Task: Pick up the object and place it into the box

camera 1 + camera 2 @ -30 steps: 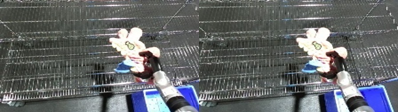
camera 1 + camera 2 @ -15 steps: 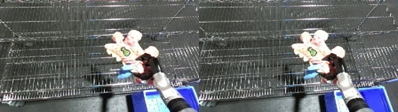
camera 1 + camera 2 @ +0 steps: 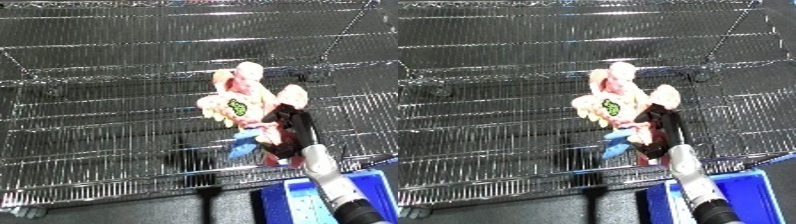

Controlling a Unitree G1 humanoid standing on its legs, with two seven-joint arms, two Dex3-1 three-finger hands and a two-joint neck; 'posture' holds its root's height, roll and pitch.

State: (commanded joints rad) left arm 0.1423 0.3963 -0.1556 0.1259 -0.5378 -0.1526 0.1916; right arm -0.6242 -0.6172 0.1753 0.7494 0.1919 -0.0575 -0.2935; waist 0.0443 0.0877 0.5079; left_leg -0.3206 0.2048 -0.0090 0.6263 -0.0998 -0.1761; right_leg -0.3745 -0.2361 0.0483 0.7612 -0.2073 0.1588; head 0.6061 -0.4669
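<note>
Gripping plush toy (image 3: pixel 242 100), right robot hand (image 3: pixel 286 131) above wire shelf (image 3: pixel 107 110).

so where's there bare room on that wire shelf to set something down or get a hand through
The wire shelf is bare across its left half and along the back, up to the upper wire tier. The crowded spot is right of centre, where the right hand holds the plush toy above the front edge. The blue bin sits below at the lower right.
</note>
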